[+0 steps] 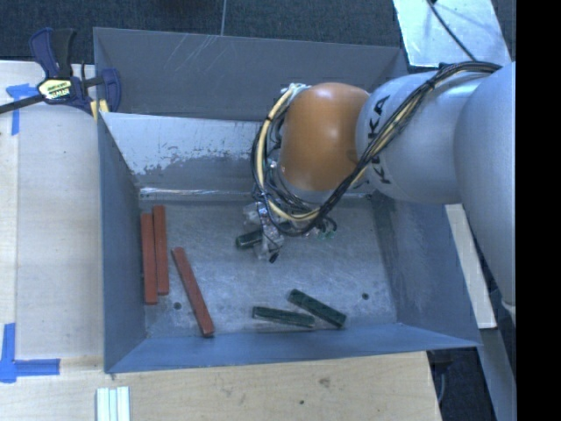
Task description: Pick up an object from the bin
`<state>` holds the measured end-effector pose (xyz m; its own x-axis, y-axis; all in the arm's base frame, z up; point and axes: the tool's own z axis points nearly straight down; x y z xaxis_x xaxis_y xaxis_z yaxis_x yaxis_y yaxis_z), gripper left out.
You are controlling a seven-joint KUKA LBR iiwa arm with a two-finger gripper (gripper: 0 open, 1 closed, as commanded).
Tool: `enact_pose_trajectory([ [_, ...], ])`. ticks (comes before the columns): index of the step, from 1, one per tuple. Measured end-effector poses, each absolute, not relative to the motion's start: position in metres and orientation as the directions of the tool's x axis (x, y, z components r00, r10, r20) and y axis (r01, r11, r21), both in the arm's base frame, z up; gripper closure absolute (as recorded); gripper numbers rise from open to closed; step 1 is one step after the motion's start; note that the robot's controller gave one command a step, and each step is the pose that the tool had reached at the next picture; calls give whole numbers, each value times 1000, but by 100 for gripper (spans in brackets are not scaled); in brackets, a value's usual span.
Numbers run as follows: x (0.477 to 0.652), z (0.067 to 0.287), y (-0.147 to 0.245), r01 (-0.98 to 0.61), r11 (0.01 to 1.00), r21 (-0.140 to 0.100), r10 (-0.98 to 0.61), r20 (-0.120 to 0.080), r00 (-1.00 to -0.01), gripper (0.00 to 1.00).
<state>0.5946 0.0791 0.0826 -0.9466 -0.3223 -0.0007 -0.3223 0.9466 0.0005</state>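
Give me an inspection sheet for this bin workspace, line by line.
Surface: grey metal bin, floor scuffed, mostly bare.
Job's things: three red-brown sticks at left, one tilted; two dark green sticks close together near the front wall.
Clutter: nothing seen.
Gripper: gripper low over the bin's middle, a small dark piece beside it, kind unclear.
Cables: yellow and black cables looped round the orange wrist cover.
Surroundings: dark floor behind the bin.
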Motion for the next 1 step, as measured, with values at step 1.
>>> enact_pose_trajectory([
  [1, 600, 248, 71, -312, 950, -2, -312, -9, -950, 100],
])
